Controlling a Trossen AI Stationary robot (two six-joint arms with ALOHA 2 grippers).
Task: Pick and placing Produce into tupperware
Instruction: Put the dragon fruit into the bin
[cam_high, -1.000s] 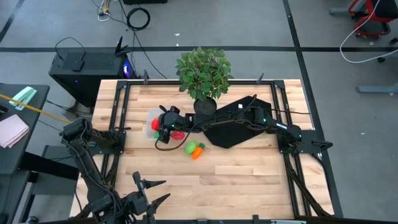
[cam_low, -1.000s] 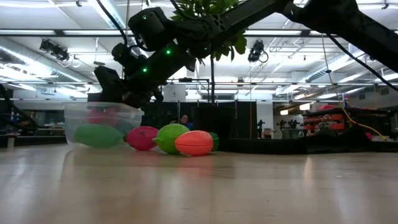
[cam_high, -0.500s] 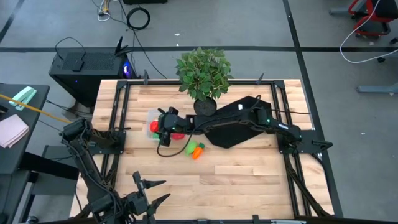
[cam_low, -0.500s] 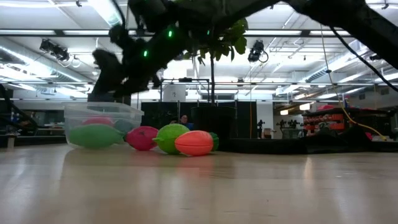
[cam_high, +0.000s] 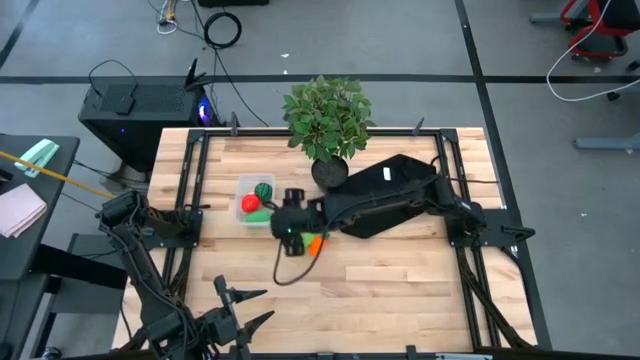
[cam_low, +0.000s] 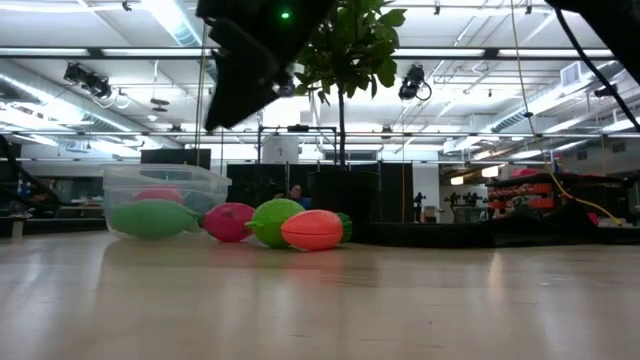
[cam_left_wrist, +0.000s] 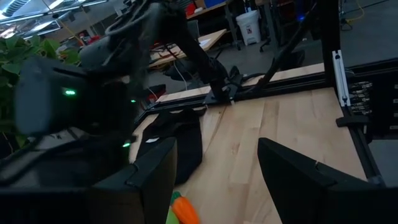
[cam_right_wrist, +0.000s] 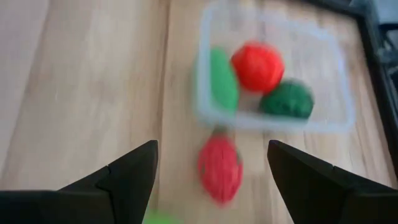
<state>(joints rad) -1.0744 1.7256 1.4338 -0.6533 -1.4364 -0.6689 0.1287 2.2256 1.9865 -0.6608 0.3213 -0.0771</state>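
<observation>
The tupperware (cam_right_wrist: 273, 81), a clear tub, holds a red round piece (cam_right_wrist: 257, 65), a light green oblong piece (cam_right_wrist: 222, 81) and a dark green ball (cam_right_wrist: 286, 101). A pink-red piece (cam_right_wrist: 219, 168) lies on the table just outside the tub's wall. Beside it in the low view lie a green piece (cam_low: 275, 220) and an orange piece (cam_low: 312, 229). My right gripper (cam_high: 288, 228) hangs open above these loose pieces, beside the tub (cam_high: 255, 195), and holds nothing. My left gripper (cam_high: 268, 306) waits open at the near edge.
A potted leafy plant (cam_high: 328, 118) stands at the far middle of the table. A black cloth sheet (cam_high: 385, 200) lies under the right arm. Bare wood stretches from the orange piece (cam_high: 315, 244) to the near edge and along the table's right side.
My right gripper has risen from low over the tub and drawn back toward the near edge and the table's right, and it now hangs above the loose pieces. The tub's contents, which it covered in the high view, are uncovered. The pieces on the table have kept still.
</observation>
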